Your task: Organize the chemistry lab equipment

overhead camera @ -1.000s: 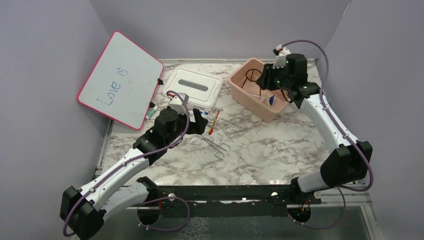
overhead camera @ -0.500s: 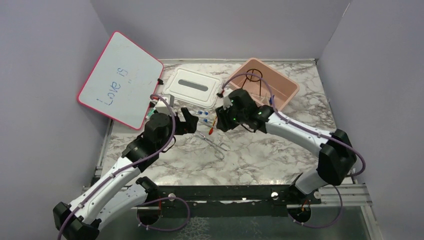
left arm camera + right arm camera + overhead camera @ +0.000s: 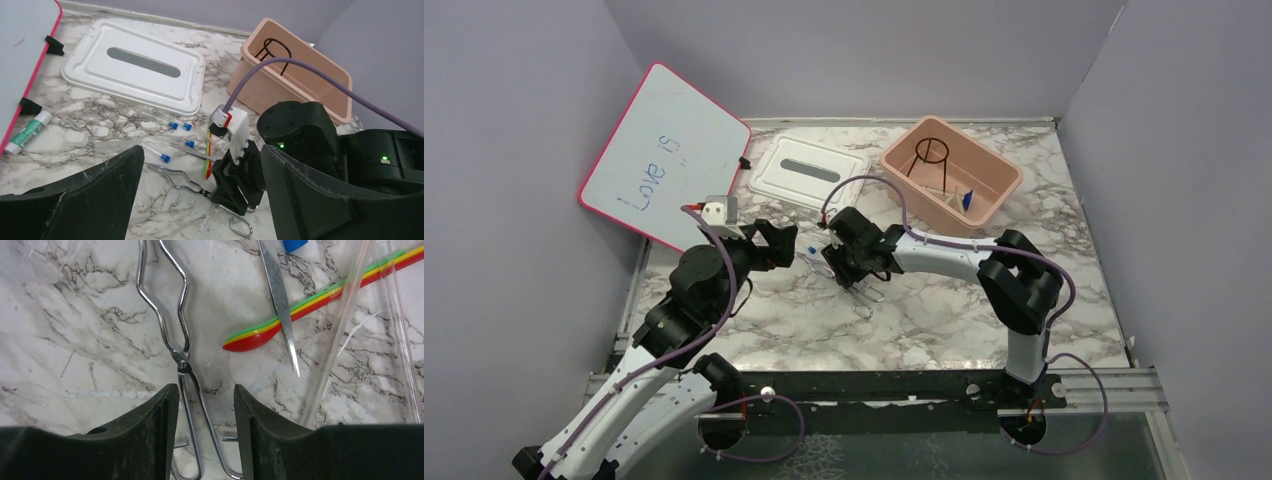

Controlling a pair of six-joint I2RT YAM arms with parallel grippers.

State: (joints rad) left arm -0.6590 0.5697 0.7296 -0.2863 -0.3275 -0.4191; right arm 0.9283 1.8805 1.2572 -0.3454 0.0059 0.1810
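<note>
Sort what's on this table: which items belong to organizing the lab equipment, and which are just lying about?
Part of the job: metal tongs, stacked coloured spoons, blue-capped glass tubes, wire ring stand, and the pink bin it stands in.
Lying about: pink-framed whiteboard, green-and-white marker, white lid.

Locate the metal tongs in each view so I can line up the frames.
Top external: metal tongs mid-frame, mostly hidden under the right hand.
Left wrist: lower centre, running beneath that hand.
Right wrist: centre-left, pivot just above the open fingers.
Shared landmark: the right hand, poised over the tongs.
</note>
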